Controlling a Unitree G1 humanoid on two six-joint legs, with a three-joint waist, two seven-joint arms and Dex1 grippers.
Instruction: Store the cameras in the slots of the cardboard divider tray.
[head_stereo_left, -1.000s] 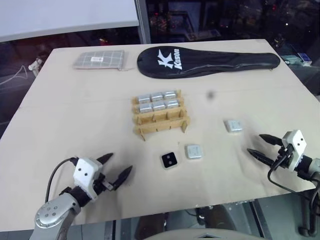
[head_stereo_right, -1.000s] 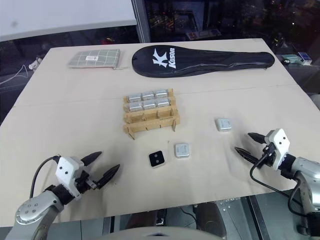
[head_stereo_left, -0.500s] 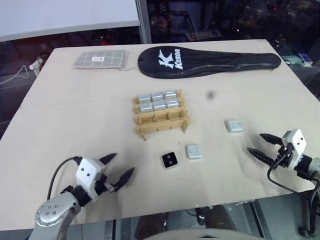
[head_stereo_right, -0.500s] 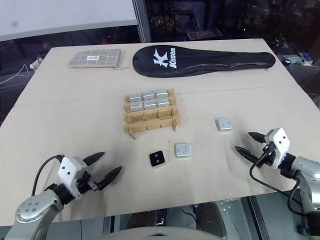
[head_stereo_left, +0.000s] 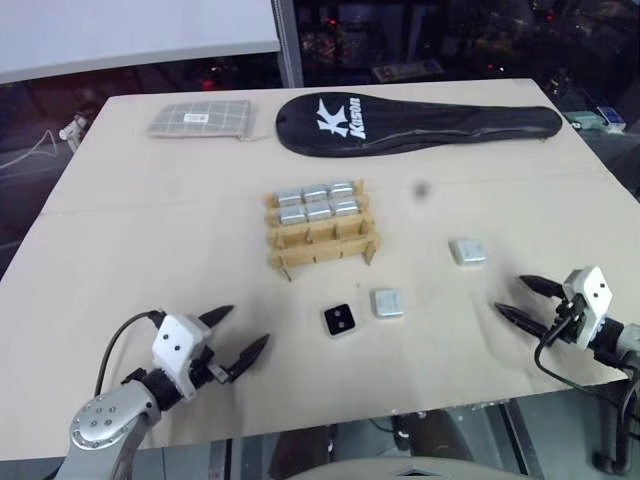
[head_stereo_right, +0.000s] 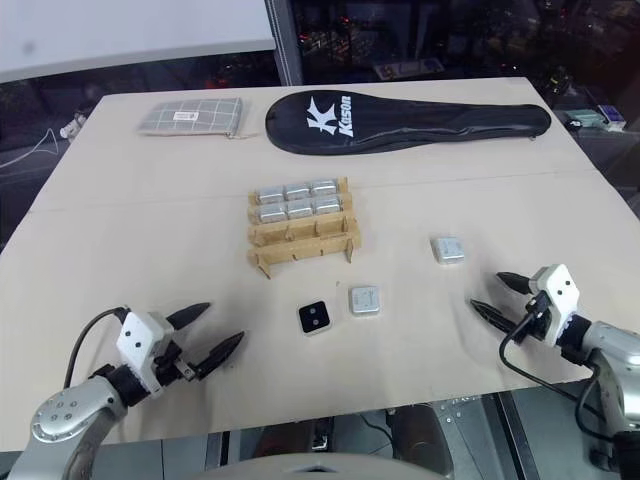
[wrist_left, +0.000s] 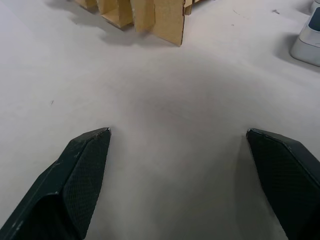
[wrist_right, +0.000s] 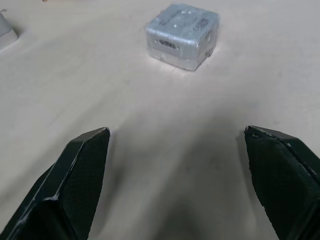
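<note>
Almost nothing has changed over the last second: the right gripper (head_stereo_left: 530, 300) has sunk a touch toward the near edge of the table (head_stereo_left: 150, 230), the left gripper (head_stereo_left: 238, 336) sits where it was, and every object lies as before. Both grippers have their fingers spread wide apart and hold nothing, so no pick has begun. The cardboard tray (head_stereo_left: 320, 232) stands mid-table with 6 silver cameras filling its 2 far rows; the near row of 3 slots looks empty. 3 cameras lie loose on the table: a black-faced camera (head_stereo_left: 339, 320) with 2 lenses, a silver camera (head_stereo_left: 387, 303) just beside it, and another silver camera (head_stereo_left: 466, 251) further right, which the right wrist view shows straight ahead of the open fingers (wrist_right: 82, 165). That one seems the likely next target. The table is a smooth pale tan, bare but for a checkered pouch (head_stereo_left: 200, 119) and a long black racket cover (head_stereo_left: 415, 122) along the far edge. Behind, the room is dark, with glass and scattered small lights.
</note>
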